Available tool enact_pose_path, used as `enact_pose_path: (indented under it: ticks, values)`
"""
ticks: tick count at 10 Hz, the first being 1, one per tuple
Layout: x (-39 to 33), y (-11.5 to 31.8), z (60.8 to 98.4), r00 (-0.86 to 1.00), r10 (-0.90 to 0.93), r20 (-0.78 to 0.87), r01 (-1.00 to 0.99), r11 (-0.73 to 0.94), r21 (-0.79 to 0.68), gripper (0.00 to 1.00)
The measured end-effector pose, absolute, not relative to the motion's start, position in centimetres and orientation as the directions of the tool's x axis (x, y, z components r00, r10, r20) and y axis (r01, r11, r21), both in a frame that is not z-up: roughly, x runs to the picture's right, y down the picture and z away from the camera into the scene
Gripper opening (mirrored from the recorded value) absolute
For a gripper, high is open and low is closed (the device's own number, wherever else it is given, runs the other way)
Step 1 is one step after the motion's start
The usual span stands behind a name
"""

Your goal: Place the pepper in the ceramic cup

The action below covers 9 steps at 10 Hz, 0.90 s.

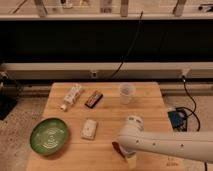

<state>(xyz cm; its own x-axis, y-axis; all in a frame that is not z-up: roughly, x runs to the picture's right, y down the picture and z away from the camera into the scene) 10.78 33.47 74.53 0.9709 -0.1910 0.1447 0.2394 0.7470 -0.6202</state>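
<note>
The pale ceramic cup stands upright at the back right of the wooden table. My white arm reaches in from the lower right. The gripper is low over the table's front edge, mostly hidden under the arm's end. A small dark red bit, the pepper, shows at the left of the arm's end, right by the gripper. I cannot tell whether it is held or lying on the table. The cup is well behind the gripper.
A wide green bowl sits at the front left. A small white object lies beside it. A white bottle and a dark bar with an orange edge lie at the back left. Cables and a blue box lie on the floor at right.
</note>
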Motion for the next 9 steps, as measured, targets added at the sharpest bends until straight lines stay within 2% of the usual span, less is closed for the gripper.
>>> enact_pose_path:
  ticks: [3,4,9]
  values:
    - [10.4,33.0,74.5,0.980,-0.150,0.131,0.199,0.765,-0.613,0.78]
    - [10.3,32.9,74.5,0.982,-0.140,0.130,0.191,0.767,-0.613,0.72]
    - [9.6,32.8,74.6,0.984,-0.103,0.145,0.172,0.763,-0.623,0.21]
